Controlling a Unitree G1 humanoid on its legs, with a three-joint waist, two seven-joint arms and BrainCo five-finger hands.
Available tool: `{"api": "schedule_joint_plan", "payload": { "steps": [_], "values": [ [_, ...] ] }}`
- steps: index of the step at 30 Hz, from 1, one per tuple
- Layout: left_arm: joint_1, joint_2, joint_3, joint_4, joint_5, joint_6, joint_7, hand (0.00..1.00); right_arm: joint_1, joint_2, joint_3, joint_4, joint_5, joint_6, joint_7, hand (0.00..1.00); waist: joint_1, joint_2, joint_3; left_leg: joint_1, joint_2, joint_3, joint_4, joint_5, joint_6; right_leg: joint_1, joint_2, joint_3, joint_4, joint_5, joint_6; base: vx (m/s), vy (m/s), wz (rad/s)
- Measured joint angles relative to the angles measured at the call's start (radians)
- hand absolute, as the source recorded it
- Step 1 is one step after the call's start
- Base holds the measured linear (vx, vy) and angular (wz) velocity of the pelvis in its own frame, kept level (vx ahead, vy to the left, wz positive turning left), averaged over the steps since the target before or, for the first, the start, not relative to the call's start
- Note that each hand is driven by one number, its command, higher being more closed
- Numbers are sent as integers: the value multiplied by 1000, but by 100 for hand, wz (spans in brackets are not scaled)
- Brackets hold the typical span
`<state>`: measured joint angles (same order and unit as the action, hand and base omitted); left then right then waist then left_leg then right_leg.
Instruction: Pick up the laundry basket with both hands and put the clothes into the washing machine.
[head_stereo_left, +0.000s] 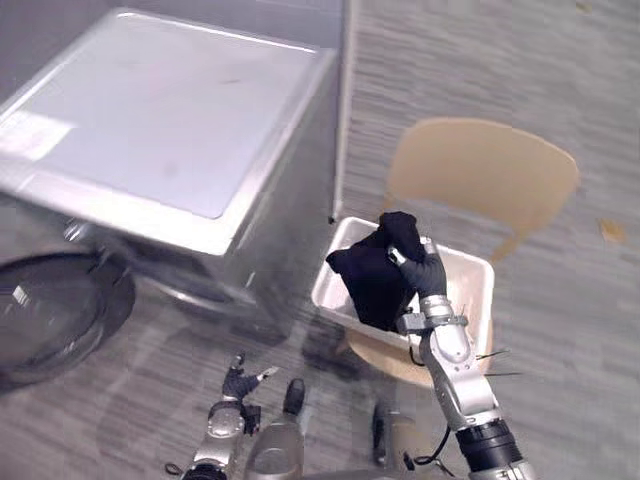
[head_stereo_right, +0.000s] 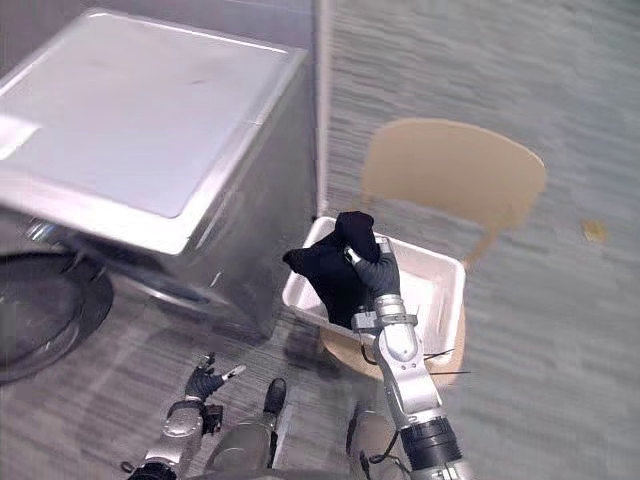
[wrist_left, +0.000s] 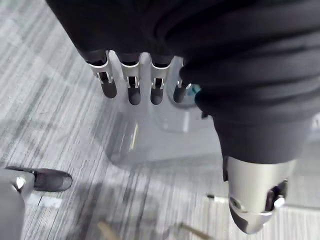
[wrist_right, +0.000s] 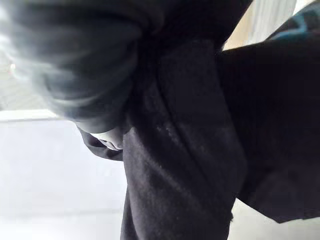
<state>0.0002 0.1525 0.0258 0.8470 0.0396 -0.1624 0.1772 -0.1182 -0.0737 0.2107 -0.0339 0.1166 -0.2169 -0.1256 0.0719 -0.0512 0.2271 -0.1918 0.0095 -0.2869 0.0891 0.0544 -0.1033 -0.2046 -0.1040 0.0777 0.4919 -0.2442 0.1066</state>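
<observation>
The right robot hand (head_stereo_left: 425, 275) is clenched on a limp, bunched black garment (head_stereo_left: 368, 285) just above the white plastic basket (head_stereo_left: 472, 268), which sits on a rounded wooden chair (head_stereo_left: 480, 170) right of the boxy grey washing machine (head_stereo_left: 160, 130). Lift the cloth clear of the rim before swinging to the machine's front. The left robot hand (head_stereo_left: 240, 383) hangs slack-fingered before it.

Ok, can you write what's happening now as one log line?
right hand: shut on cloth, over basket | left hand: open, low, idle | basket: on chair beside washer
</observation>
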Motion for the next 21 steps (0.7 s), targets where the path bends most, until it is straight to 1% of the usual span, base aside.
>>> {"api": "schedule_joint_plan", "payload": {
  "steps": [1,2,3,4,5,6,7,8,9,10,11,12,13,14,15,16,17,18,20,21],
  "values": [
    [13,-1,18,-28,-2,-1,3,0,-23,-1,12,-1,1,-9,0,100,17,3,0,-12,8,-12,-2,8,-12,12,14,8,-29,-18,-14,-117,-295,53],
    [34,-12,26,-65,-8,-1,10,0,-56,-4,24,-4,12,-17,-1,100,33,24,-3,-38,27,-33,-5,20,-31,12,35,1,-60,-41,-31,-171,-263,44],
    [62,-32,20,-104,-28,-1,22,0,-74,-12,31,-11,36,-22,-2,100,44,52,-5,-61,43,-70,-10,34,-49,0,51,-42,-51,-40,-37,-229,-302,59],
    [79,-51,19,-140,-38,-2,25,0,-75,-21,33,-20,50,-26,-7,100,45,63,-11,-71,48,-94,-24,50,-53,-17,65,-67,-30,-46,-50,-204,-234,69],
    [97,-68,14,-184,-49,-1,28,0,-78,-35,34,-27,60,-28,-8,100,46,76,-17,-82,56,-110,-41,62,-39,-31,74,-91,-10,-48,-63,-211,-242,96],
    [120,-93,-19,-269,-74,-2,32,0,-91,-55,32,-31,63,-34,-15,100,45,110,-20,-85,98,-53,-129,33,45,-33,85,-157,-25,-25,-100,-209,-232,114],
    [117,-100,-41,-294,-79,-2,32,0,-98,-67,30,-30,64,-34,-26,100,45,118,-21,-87,122,23,-165,-39,139,-20,79,-195,-72,5,-110,-213,-171,135],
    [109,-111,-57,-328,-80,-2,32,0,-115,-72,22,-24,64,-35,-30,100,37,111,-17,-111,123,120,-150,-42,140,-13,47,-233,-114,31,-120,-202,-130,129],
    [110,-122,-80,-384,-79,-7,24,0,-153,-80,15,-8,62,-29,-33,100,30,109,-16,-123,101,212,-50,-7,96,-12,18,-273,-150,65,-129,-212,-86,123],
    [113,-121,-96,-430,-79,-12,19,0,-182,-81,12,-9,61,-27,-39,100,24,109,-17,-111,79,254,63,-2,90,-12,-7,-299,-167,80,-130,-247,-126,95],
    [114,-120,-101,-464,-79,-14,18,0,-198,-81,12,-9,60,-27,-44,100,20,109,-17,-87,68,275,113,-7,88,-11,-16,-311,-179,91,-128,-234,-84,69],
    [113,-119,-103,-520,-78,-31,19,0,-219,-82,12,-10,60,-29,-46,100,19,114,-20,-28,61,299,141,-45,80,-8,-20,-324,-206,112,-127,-203,-29,58],
    [103,-119,-109,-564,-77,-52,21,0,-235,-82,12,-10,58,-30,-46,100,17,123,-27,37,60,322,86,-73,78,-7,-15,-342,-236,128,-122,-141,6,53],
    [95,-119,-116,-579,-77,-62,21,0,-244,-82,11,-10,57,-30,-46,100,16,131,-32,68,63,324,29,-71,74,-7,-8,-351,-249,136,-116,-106,48,55],
    [76,-118,-140,-604,-73,-67,23,0,-258,-82,11,-10,45,-30,-46,100,14,157,-49,101,82,318,-80,-56,48,-5,12,-380,-280,156,-99,-73,57,42],
    [63,-114,-151,-611,-67,-67,25,0,-265,-80,11,-10,37,-30,-47,100,15,160,-51,107,91,312,-106,-46,32,-3,15,-390,-288,169,-103,-100,81,44],
    [31,-99,-181,-618,-65,-69,43,0,-274,-70,15,-10,29,-29,-47,100,22,149,-55,110,86,310,-128,-28,34,9,11,-403,-310,193,-98,-95,98,34],
    [18,-91,-196,-634,-51,-69,51,0,-279,-52,24,-10,28,-29,-46,100,22,143,-58,116,78,295,-128,-24,38,30,7,-412,-330,207,-91,-83,97,31],
    [15,-85,-226,-700,-20,-71,68,0,-297,-21,66,-10,29,-29,-45,100,20,132,-68,136,64,287,-128,-23,40,59,-1,-418,-343,216,-80,-49,96,19],
    [0,-73,-239,-716,6,-81,79,0,-318,-8,94,-10,30,-30,-44,100,22,127,-83,137,59,287,-128,-21,42,62,-5,-417,-347,221,-76,-40,84,8]
  ]
}}
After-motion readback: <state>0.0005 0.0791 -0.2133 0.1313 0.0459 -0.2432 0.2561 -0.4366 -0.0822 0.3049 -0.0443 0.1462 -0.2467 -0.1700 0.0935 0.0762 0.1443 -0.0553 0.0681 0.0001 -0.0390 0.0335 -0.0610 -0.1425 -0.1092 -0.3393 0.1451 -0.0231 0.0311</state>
